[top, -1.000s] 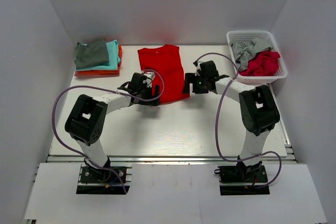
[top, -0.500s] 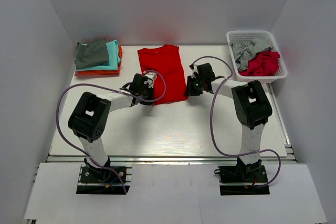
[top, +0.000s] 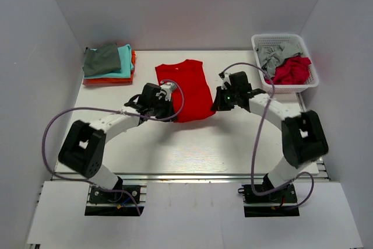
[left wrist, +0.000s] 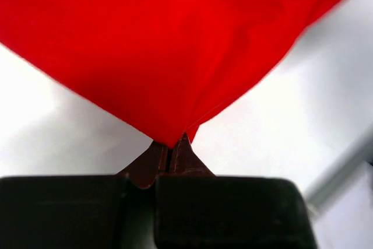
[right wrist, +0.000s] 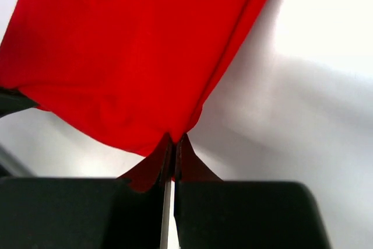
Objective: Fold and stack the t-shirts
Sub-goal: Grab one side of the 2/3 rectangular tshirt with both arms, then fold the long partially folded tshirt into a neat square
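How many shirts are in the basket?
2: a grey shirt at the back left, a crimson shirt at the front right. Others may lie hidden underneath.

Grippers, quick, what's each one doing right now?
Left gripper: closed, pinching a near corner of the red t-shirt.
Right gripper: closed, pinching the shirt's other near corner.

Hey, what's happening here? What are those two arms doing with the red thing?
Two robot arms are folding a bright red cloth t-shirt. The left end effector and the right end effector are each pinched shut on a near corner of it. A pile of folded shirts sits at the far left, and a white plastic basket at the far right holds crumpled shirts not yet folded.
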